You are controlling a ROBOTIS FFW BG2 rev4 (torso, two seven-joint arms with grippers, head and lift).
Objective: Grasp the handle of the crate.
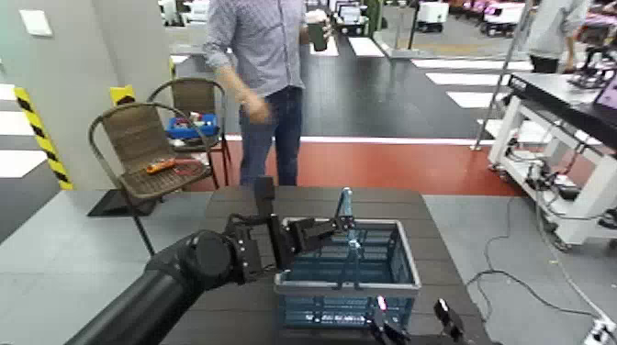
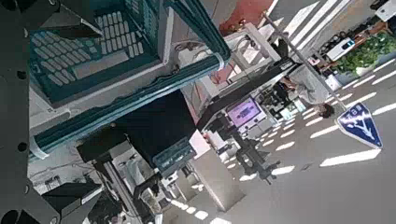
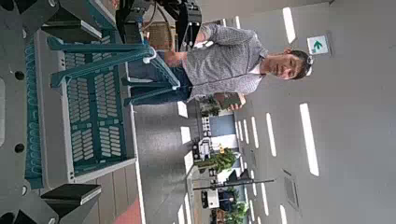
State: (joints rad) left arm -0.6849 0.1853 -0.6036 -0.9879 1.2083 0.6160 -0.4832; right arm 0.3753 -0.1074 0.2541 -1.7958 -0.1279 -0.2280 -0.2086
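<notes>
Two tools attend one crate (image 1: 308,287). Nearest, the right tool (image 1: 413,318) stands open by the crate's near rim, its fingers apart with nothing gripped; this position appears to be one of waiting, or of readiness to assist. The crate sits upright on the dark slatted surface (image 1: 442,246), towards the right edge and just short of the far edge, presumably so that either arm can reach it. Its handle (image 1: 346,198) is raised above the crate's middle, arching upwards, its long axis running from the near rim to the far rim. Upright, it offers a strip clear of the rim for grasping. The left tool (image 1: 342,229) is beside the handle, coming from the left, open and holding nothing; contact cannot be confirmed. Its placement suggests final alignment before closing. Risk noted: a thin strip may swing on its hinges if nudged, so centring it between the fingers is advisable. Beyond the far edge stand a person (image 1: 266,55) and two chairs, one bearing a blue box (image 1: 204,131).
</notes>
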